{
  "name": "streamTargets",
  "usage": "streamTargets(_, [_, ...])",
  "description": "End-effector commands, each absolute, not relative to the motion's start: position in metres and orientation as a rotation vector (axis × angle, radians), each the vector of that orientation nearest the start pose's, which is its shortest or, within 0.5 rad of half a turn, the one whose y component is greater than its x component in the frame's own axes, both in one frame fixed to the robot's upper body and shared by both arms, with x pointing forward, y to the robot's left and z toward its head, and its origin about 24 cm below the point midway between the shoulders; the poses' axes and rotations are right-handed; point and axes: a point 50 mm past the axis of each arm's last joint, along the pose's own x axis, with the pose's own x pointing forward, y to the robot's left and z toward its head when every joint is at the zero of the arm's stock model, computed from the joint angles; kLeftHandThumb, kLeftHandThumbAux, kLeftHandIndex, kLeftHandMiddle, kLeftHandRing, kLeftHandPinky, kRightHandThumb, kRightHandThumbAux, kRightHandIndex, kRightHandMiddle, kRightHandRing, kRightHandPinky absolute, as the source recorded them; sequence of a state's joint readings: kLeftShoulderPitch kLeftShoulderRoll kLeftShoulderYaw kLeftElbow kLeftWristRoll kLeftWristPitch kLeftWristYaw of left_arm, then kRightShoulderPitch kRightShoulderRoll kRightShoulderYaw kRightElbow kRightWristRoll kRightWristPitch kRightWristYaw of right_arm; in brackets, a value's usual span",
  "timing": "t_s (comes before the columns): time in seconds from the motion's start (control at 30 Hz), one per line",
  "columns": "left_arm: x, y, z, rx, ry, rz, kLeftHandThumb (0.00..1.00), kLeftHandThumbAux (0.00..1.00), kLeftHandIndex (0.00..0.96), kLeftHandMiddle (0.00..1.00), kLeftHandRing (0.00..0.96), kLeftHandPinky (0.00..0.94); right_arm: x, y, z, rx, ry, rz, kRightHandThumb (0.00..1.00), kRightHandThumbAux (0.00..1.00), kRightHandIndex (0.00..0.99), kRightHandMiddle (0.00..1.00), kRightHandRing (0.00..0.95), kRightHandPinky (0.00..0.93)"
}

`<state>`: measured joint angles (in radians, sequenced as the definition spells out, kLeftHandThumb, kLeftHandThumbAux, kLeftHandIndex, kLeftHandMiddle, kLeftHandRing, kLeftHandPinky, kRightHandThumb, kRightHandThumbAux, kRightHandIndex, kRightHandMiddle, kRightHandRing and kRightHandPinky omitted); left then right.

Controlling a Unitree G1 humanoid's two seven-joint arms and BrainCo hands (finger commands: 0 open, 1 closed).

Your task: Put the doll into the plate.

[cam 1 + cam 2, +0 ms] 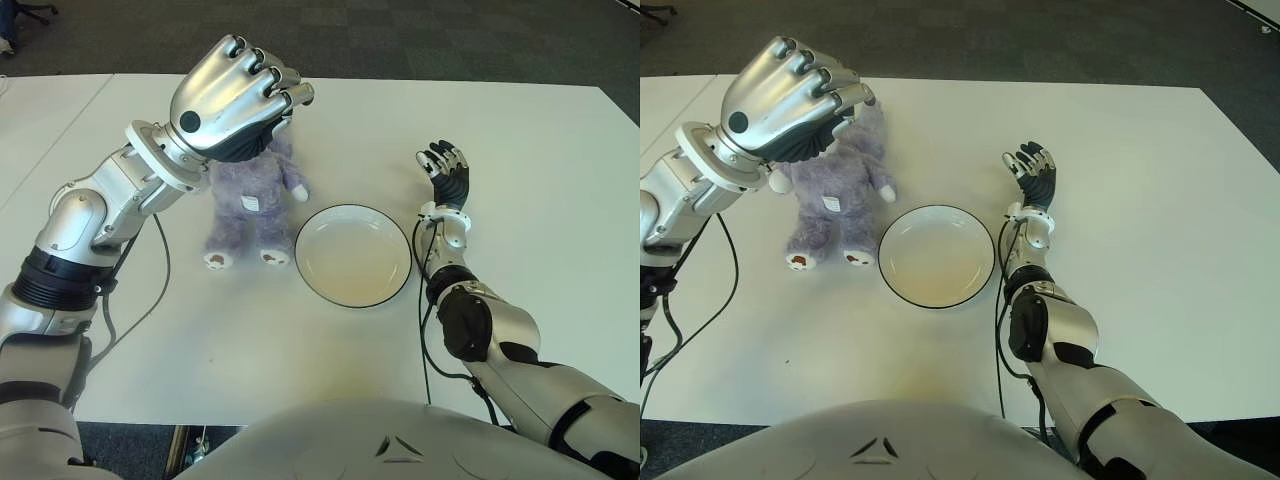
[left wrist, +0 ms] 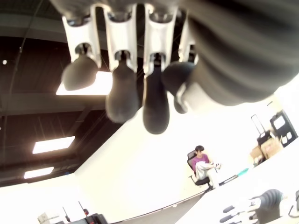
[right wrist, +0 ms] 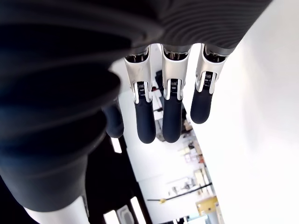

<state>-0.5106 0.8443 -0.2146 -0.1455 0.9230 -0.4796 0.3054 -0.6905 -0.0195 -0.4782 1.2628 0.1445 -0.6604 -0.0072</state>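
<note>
Lying on its back on the white table (image 1: 540, 160), a soft, fuzzy purple doll (image 1: 252, 200) is seen just left of a round, glossy cream plate (image 1: 353, 254) with a dark rim. The left hand (image 1: 235, 95) is held over the doll's head, metal fingers curled loosely and holding nothing, apparently poised for a grasp. The right hand (image 1: 444, 170) is shown right of the plate, fingers relaxed and empty.

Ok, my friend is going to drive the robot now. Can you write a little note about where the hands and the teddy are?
Left hand: over the doll's head, fingers curled, holding nothing.
Right hand: idle and open, to the right of the plate.
Doll: purple teddy lying on the white table, just left of the plate, not in it.
Done: the left hand is over the doll.
Left: close the left hand on the doll, lift it, set it in the plate, let go.
</note>
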Motion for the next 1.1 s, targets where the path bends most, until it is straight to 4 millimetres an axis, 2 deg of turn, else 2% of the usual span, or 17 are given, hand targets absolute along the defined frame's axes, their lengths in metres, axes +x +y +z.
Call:
streamTargets(0.03, [0.273,0.153,0.225,1.661,-1.298,-0.175,0.718,0.699,0.422,0.793,0.842,0.881,0.284,-0.167,-0.067,0.396,0.404,-0.348,0.051,0.858,0.274,0.294,0.273,0.239])
streamTargets(0.13, [0.274,0.154,0.223,1.663,-1.28,-0.187,0.717,0.698,0.424,0.793,0.839,0.876,0.284,-0.166,-0.067,0.397,0.406,-0.349,0.057,0.853,0.275,0.301,0.281,0.256])
streamTargets(0.2, [0.275,0.155,0.22,1.67,-1.258,-0.189,0.712,0.694,0.431,0.78,0.813,0.825,0.284,-0.166,-0.067,0.399,0.406,-0.349,0.068,0.848,0.277,0.306,0.287,0.261])
streamTargets(0.27, [0.274,0.159,0.219,1.707,-1.224,-0.2,0.71,0.693,0.432,0.777,0.807,0.812,0.284,-0.166,-0.067,0.399,0.404,-0.348,0.071,0.847,0.277,0.307,0.287,0.262])
streamTargets(0.3, [0.274,0.162,0.218,1.731,-1.205,-0.209,0.696,0.695,0.419,0.722,0.753,0.755,0.284,-0.166,-0.067,0.399,0.404,-0.348,0.072,0.847,0.276,0.305,0.283,0.249])
streamTargets(0.33, [0.274,0.167,0.218,1.762,-1.174,-0.219,0.694,0.695,0.417,0.713,0.744,0.745,0.284,-0.166,-0.067,0.399,0.403,-0.348,0.072,0.847,0.276,0.304,0.283,0.247])
streamTargets(0.37, [0.273,0.17,0.217,1.78,-1.153,-0.226,0.547,0.516,0.256,0.625,0.685,0.679,0.284,-0.166,-0.067,0.399,0.403,-0.348,0.072,0.847,0.277,0.304,0.281,0.241])
streamTargets(0.4, [0.271,0.178,0.218,1.822,-1.098,-0.254,0.521,0.486,0.229,0.61,0.675,0.667,0.283,-0.166,-0.067,0.4,0.402,-0.349,0.072,0.848,0.277,0.304,0.281,0.239])
streamTargets(0.43, [0.27,0.184,0.218,1.85,-1.059,-0.275,0.395,0.437,0.091,0.238,0.277,0.347,0.283,-0.166,-0.067,0.401,0.402,-0.349,0.073,0.85,0.279,0.303,0.279,0.237])
streamTargets(0.47, [0.266,0.193,0.218,1.896,-0.99,-0.317,0.361,0.426,0.055,0.143,0.174,0.263,0.283,-0.166,-0.067,0.403,0.402,-0.349,0.073,0.85,0.28,0.303,0.279,0.237])
streamTargets(0.5, [0.264,0.199,0.219,1.926,-0.944,-0.346,0.301,0.37,0.013,0.035,0.043,0.065,0.283,-0.166,-0.067,0.404,0.403,-0.35,0.074,0.851,0.281,0.301,0.276,0.234])
streamTargets(0.53, [0.261,0.206,0.219,1.956,-0.894,-0.374,0.291,0.36,0.006,0.017,0.021,0.032,0.283,-0.166,-0.067,0.405,0.403,-0.349,0.075,0.851,0.281,0.301,0.276,0.233])
streamTargets(0.6, [0.255,0.213,0.219,1.989,-0.83,-0.395,0.249,0.323,0.0,0.0,0.001,0.001,0.283,-0.166,-0.067,0.405,0.405,-0.349,0.075,0.847,0.282,0.299,0.273,0.23])
streamTargets(0.73, [0.247,0.217,0.222,2.008,-0.763,-0.375,0.229,0.306,0.0,0.0,0.0,0.0,0.283,-0.166,-0.067,0.4,0.405,-0.348,0.076,0.844,0.285,0.301,0.273,0.232])
streamTargets(0.87, [0.239,0.225,0.229,2.009,-0.683,-0.364,0.245,0.249,0.0,0.0,0.0,0.0,0.284,-0.166,-0.067,0.391,0.417,-0.343,0.066,0.826,0.272,0.29,0.264,0.218])
streamTargets(1.1, [0.232,0.236,0.226,1.951,-0.57,-0.362,0.293,0.198,0.0,0.0,0.0,0.0,0.285,-0.167,-0.067,0.387,0.439,-0.338,0.046,0.828,0.265,0.284,0.255,0.209])
